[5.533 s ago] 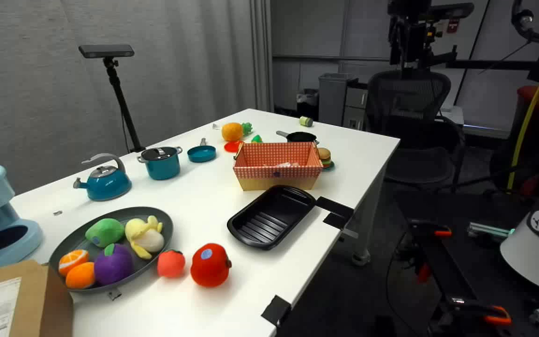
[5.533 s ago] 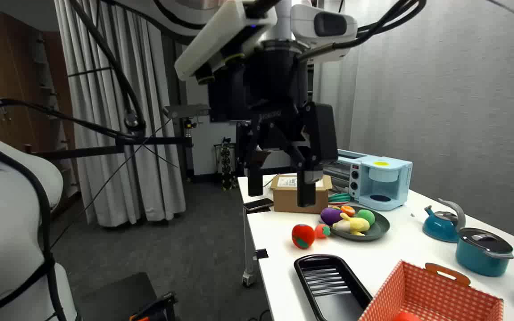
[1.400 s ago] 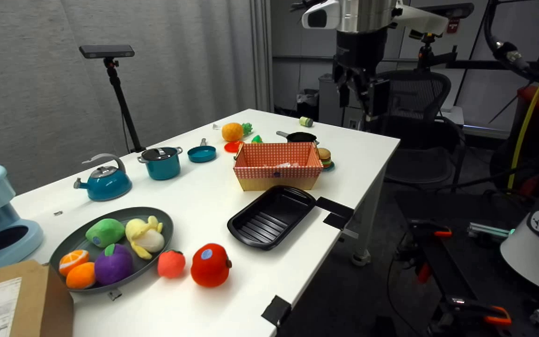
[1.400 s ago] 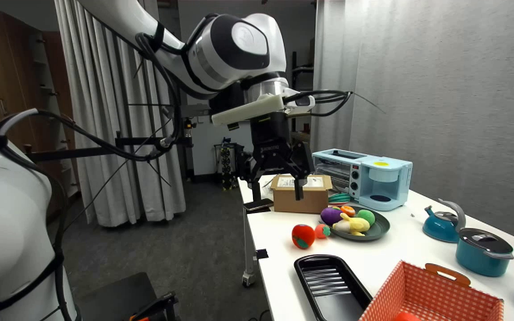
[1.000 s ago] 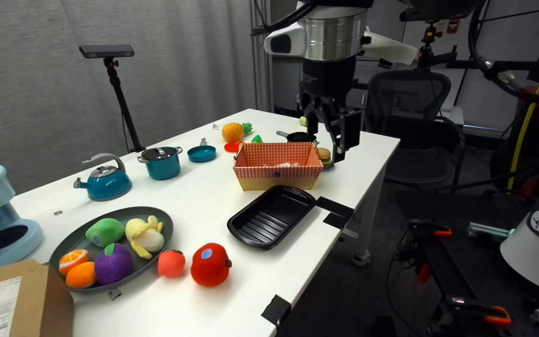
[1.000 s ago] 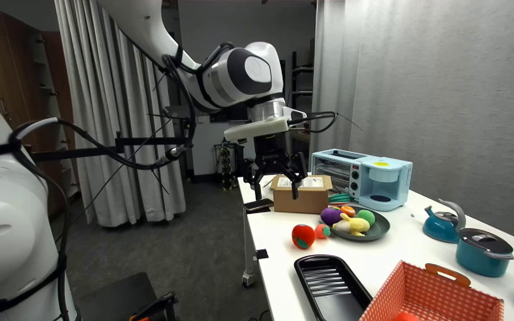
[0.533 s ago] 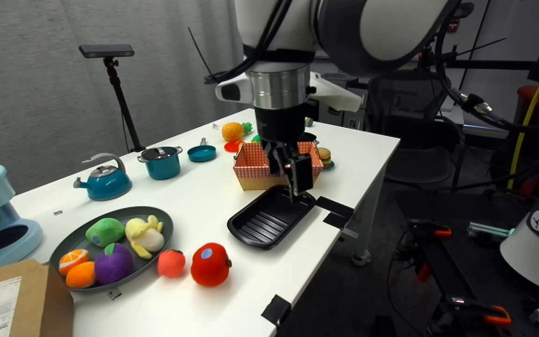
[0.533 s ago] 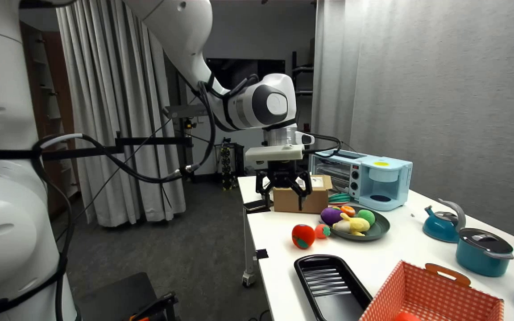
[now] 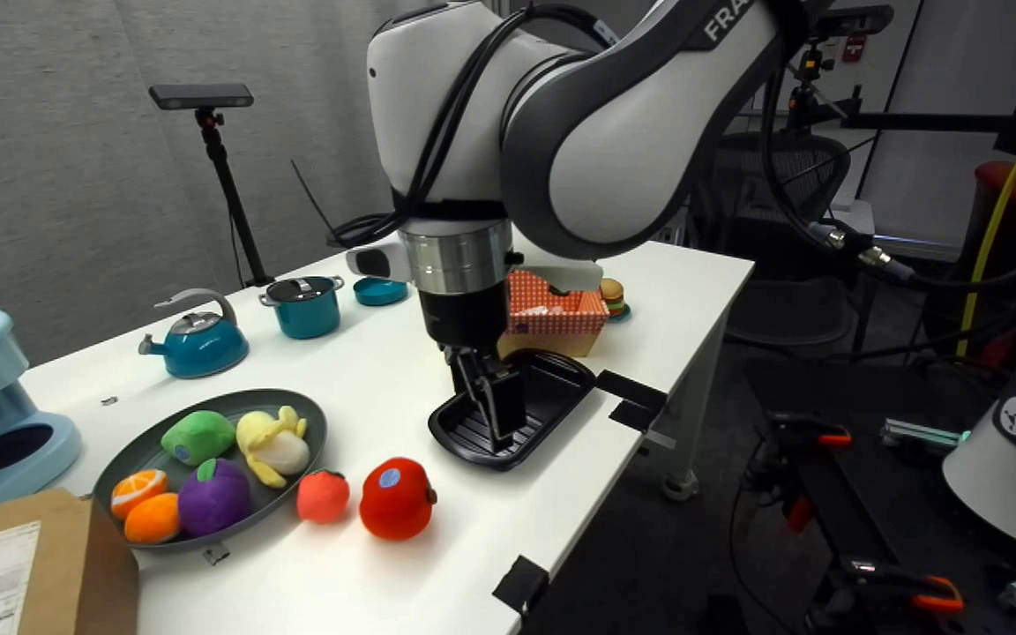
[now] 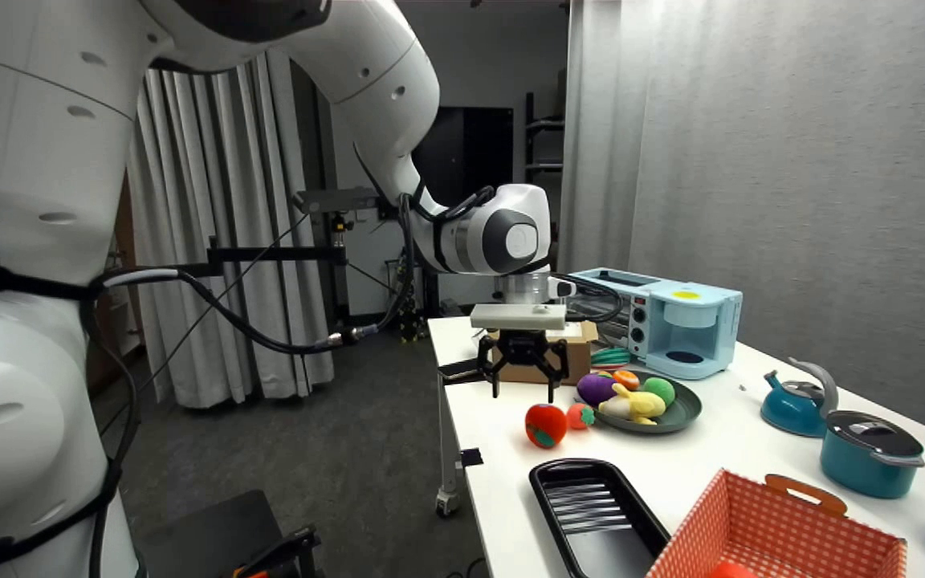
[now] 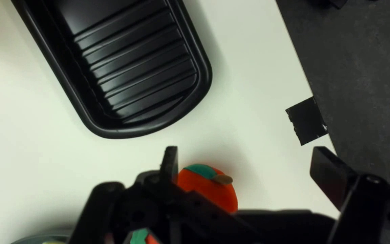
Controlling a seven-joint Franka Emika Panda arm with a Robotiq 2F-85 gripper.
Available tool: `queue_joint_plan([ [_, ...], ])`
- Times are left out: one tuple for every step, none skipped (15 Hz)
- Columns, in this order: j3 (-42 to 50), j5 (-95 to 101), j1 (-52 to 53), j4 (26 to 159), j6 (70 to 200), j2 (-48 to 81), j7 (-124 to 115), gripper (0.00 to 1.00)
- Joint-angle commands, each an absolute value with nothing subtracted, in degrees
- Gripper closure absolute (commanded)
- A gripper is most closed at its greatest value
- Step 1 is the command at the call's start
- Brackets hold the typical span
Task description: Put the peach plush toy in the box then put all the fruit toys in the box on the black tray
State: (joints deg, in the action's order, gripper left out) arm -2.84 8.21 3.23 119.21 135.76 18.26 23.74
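Operator: State the main hazard from this position.

Technician: Misalignment. The gripper (image 10: 523, 395) hangs above the desk (image 9: 473, 551); in the wrist view the peach plush toy (image 11: 213, 188) sits toward one jaw, which partly hides it. A straight descent without centring could set that jaw on top of the toy and roll it, perhaps against the small red ball (image 9: 323, 497) just beside it or toward the desk edge.

Operator: Any hazard after pickup?

Technician: Probably. The black tray (image 10: 591, 512) lies between the toy and the box (image 10: 820, 534); a low carry could strike the tray's rim or the box wall and dislodge the load.

Operator: Gripper condition?

Technician: Jaws spread wide, nothing held, no contact visible. The toy rests on the desk near the tray, outside the box.
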Motion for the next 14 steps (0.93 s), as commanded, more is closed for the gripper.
queue_joint_plan([
  [-5.33,7.73,2.53,113.51,136.76,23.85,26.08,0.00],
  [-5.80,7.95,2.59,112.27,136.76,24.97,26.40,0.00],
  [-6.19,8.26,2.69,110.68,136.68,26.19,26.69,0.00],
  [-6.51,8.47,2.71,109.33,136.61,27.20,27.00,0.00],
  [-6.66,8.86,2.72,107.64,136.67,28.41,27.37,0.00],
  [-6.74,9.21,2.70,106.21,136.62,29.41,27.71,0.00],
  [-6.56,9.75,2.69,104.61,136.54,30.48,27.78,0.00],
  [-6.47,9.95,2.55,103.26,136.48,31.42,28.06,0.00],
  [-6.27,10.14,2.41,101.90,136.53,32.46,28.21,0.00],
  [-6.15,10.17,2.27,100.67,136.48,33.48,28.38,0.00],
  [-6.06,10.20,2.09,99.60,136.44,34.46,28.55,0.00],
  [-5.99,10.18,1.92,98.59,136.30,35.43,28.62,0.00],
  [-5.96,9.97,1.49,97.80,136.31,36.36,28.89,0.00],
  [-5.98,9.81,1.24,97.08,136.16,37.24,29.01,0.00],
])
